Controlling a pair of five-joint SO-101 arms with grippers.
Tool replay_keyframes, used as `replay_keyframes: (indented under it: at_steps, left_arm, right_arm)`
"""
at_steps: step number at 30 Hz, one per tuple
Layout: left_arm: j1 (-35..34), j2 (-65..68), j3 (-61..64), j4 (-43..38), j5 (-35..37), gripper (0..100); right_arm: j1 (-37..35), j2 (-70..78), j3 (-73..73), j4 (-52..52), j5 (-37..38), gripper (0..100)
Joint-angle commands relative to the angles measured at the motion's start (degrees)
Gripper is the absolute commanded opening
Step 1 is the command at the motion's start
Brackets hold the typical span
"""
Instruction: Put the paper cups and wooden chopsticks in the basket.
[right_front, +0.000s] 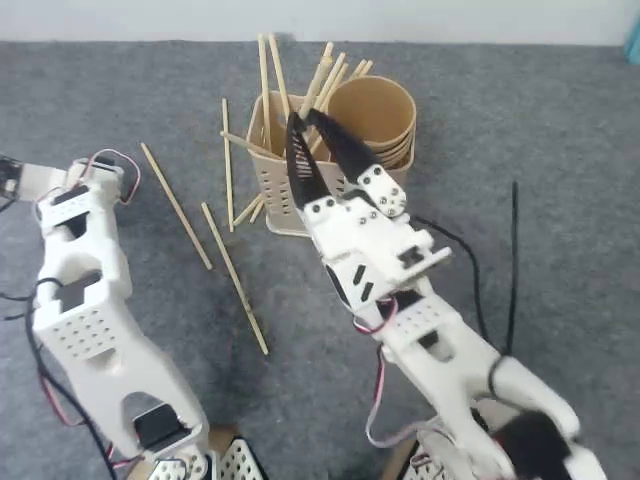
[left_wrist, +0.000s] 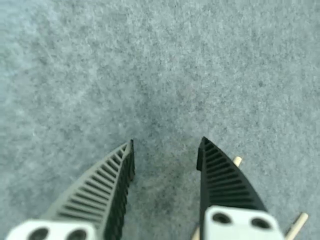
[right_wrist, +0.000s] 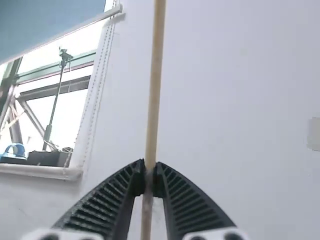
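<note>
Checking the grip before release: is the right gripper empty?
No, the right gripper is closed on a wooden chopstick that sticks out past its tips.

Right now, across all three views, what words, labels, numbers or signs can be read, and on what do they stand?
None can be read.
The paper cups, the basket and the chopstick in the right claw are plain, with no print.
A pale patch on the wall in the right wrist view is too blurred to tell whether it bears text.
</note>
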Motion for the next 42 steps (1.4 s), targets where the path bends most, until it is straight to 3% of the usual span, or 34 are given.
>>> replay_keyframes:
  at_steps: [1, 8, 15, 21, 29, 35, 42]
  left_arm:
    - [0.79, -0.79, -2.59, 0.35, -1.49, 20]
    - [0.79, -0.79, -2.59, 0.35, -1.58, 20]
    - [0.79, -0.79, -2.59, 0.35, -1.58, 20]
    - [0.79, -0.79, -2.59, 0.35, -1.58, 20]
    - [0.79, -0.79, -2.59, 0.35, -1.58, 20]
    - [2.02, -5.10, -2.24, 7.91, -2.20, 20]
    - [8.70, -9.85, -2.15, 18.46, -17.41, 20]
  right_arm:
    - [1.01, 11.65, -7.21, -7.16, 3.69, 0.9]
    - [-0.92, 30.37, -16.09, -15.69, 9.32, 1.3]
    - [-1.71, 28.44, -14.59, -9.80, 6.42, 6.8]
    - [1.27, 16.66, -11.43, 4.18, -6.42, 7.4]
    - [5.93, -3.30, -9.85, 33.54, -24.09, 7.5]
    - [5.23, -21.93, 0.44, 33.89, -27.52, 7.5]
    - [0.84, -43.30, 11.96, 34.51, -26.64, 7.5]
